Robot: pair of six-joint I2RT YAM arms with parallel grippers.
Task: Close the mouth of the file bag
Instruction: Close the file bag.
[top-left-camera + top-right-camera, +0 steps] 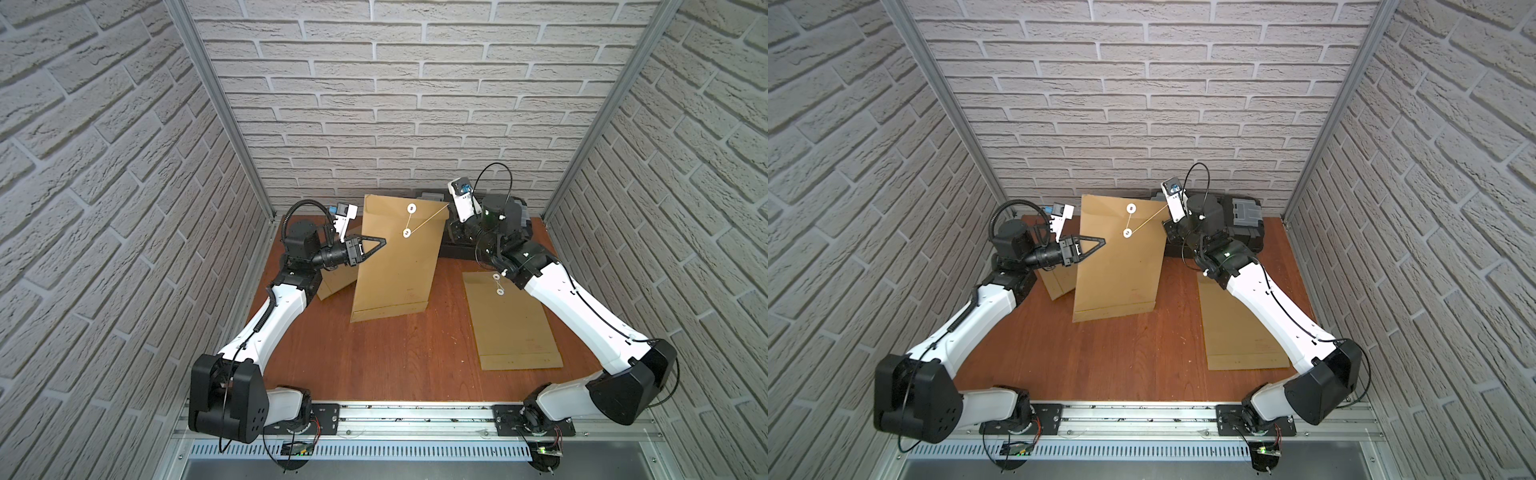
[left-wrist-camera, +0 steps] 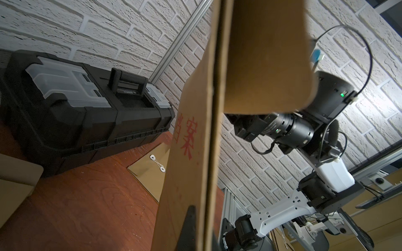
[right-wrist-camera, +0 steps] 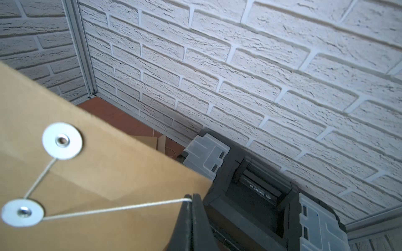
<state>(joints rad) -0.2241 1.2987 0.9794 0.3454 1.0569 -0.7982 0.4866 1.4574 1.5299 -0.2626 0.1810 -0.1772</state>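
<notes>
bag (image 1: 395, 266): stood upright over the middle of the table (image 1: 395, 365), flap side toward the top views.
left gripper (image 1: 382, 241): I had it clamped on the bag's left edge.
right gripper (image 3: 192, 200): I pinched the string (image 1: 428, 218) beside the bag's top right corner.
string: ran taut from the lower washer (image 1: 407, 233) to my right fingers.
elsewhere: a second bag (image 1: 511, 324) lay flat; a toolbox (image 2: 87, 108) sat by the back wall.
</notes>
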